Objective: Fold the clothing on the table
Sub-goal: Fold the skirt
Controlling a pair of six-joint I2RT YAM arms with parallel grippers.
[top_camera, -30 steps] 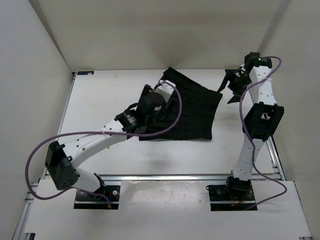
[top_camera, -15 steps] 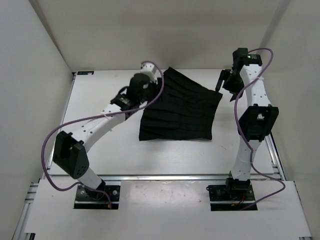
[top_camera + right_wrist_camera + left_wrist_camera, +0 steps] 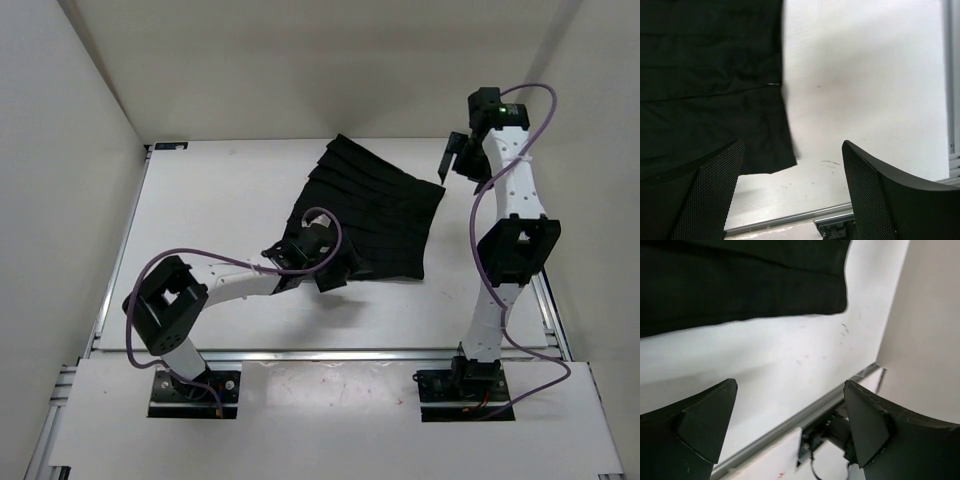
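The clothing [image 3: 375, 220], a black pleated skirt-like piece, lies flat on the white table [image 3: 210, 200], its corner pointing to the back. My left gripper [image 3: 335, 272] hovers at the clothing's front left edge, open and empty. In the left wrist view the clothing [image 3: 740, 285] fills the top, and my left gripper [image 3: 790, 384] stands over bare table. My right gripper [image 3: 455, 155] is raised beside the clothing's back right corner, open and empty. In the right wrist view the clothing [image 3: 710, 80] covers the left, with my right gripper [image 3: 792, 142] above its front corner and the table.
A metal rail [image 3: 330, 352] runs along the table's near edge, with both arm bases in front of it. White wall panels [image 3: 90, 120] close in the left, back and right sides. The right arm's purple cable [image 3: 485, 215] loops beside the arm.
My left arm swung from the clothing's back left corner down to its front left edge, with the elbow folded back. The right gripper shifted only slightly. The clothing lies as before.
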